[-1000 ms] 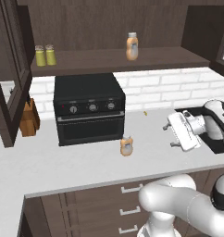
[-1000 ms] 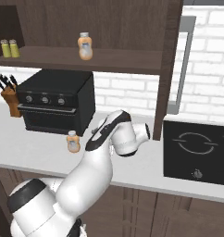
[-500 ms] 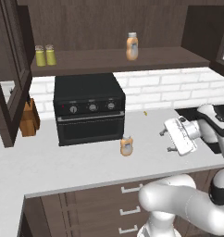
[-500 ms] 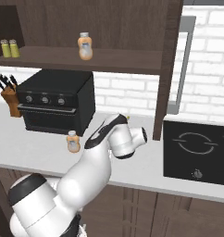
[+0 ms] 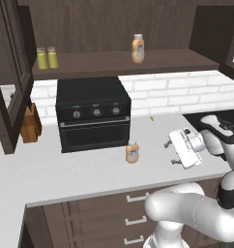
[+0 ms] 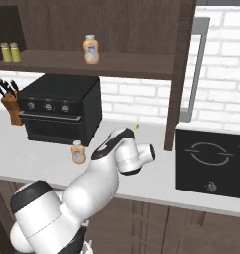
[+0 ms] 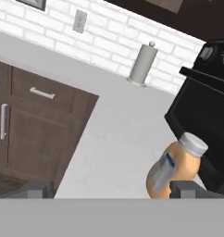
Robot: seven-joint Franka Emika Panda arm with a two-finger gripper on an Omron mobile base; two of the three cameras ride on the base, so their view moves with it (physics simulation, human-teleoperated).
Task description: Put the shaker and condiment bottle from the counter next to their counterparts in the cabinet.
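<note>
the gripper (image 5: 171,152) hangs with its jaws spread wide and empty just right of the condiment bottle (image 5: 132,152), which stands on the counter (image 5: 65,174) in front of the black oven (image 5: 92,114).

An orange condiment bottle (image 6: 78,152) stood on the counter (image 6: 28,158) near its front edge, just before the black oven (image 6: 60,107). The white arm (image 6: 99,174) bent beside it. In the cabinet (image 6: 122,64), another orange bottle (image 6: 91,49) sat mid-shelf, two yellow-green shakers (image 6: 10,51) at the shelf's left end.
</note>
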